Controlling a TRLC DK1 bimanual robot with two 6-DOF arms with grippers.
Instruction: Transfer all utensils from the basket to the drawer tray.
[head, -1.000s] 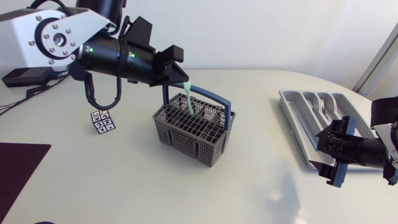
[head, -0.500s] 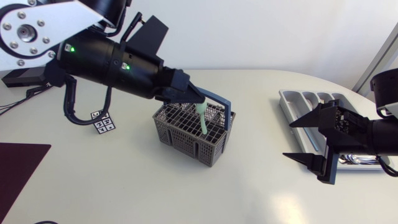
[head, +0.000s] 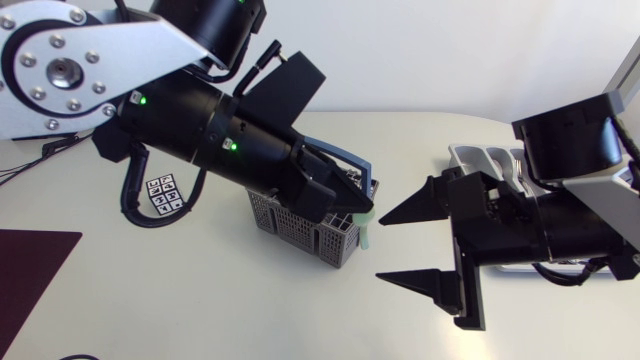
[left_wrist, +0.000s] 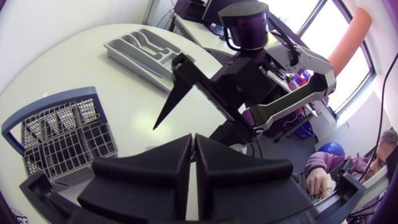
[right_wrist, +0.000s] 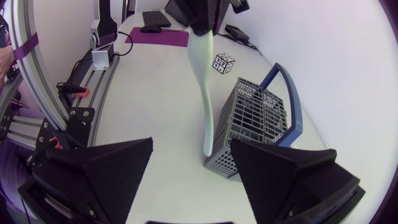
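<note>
Two arms: both of yours reach in over the table, the left from the upper left side and the right from the right side. Their grippers face each other close beside the basket.
Left gripper: your left gripper is clamped on the upper end of the pale green utensil. Its own wrist view shows the two fingers pressed almost together, with only a thin slit between them.
Utensil: the pale green utensil hangs straight down from that grip, clear of the table. Its rounded lower end is just beside the basket corner that faces your right gripper. The end inside the fingers is hidden, so you cannot tell what kind of utensil it is.
Right gripper: your right gripper is spread wide and holds nothing. The utensil hangs ahead of the gap between its fingers and touches neither.
Basket: the grey mesh basket with a blue handle stands on the table, partly under your left arm. No utensils can be seen in its compartments.
Drawer tray: the grey drawer tray lies on the table behind your right arm, well apart from the basket. In the head view the arm covers most of it.
Other things: a small marker cube stands near the basket on your left arm's side, and a purple mat sits at the table's edge.
</note>
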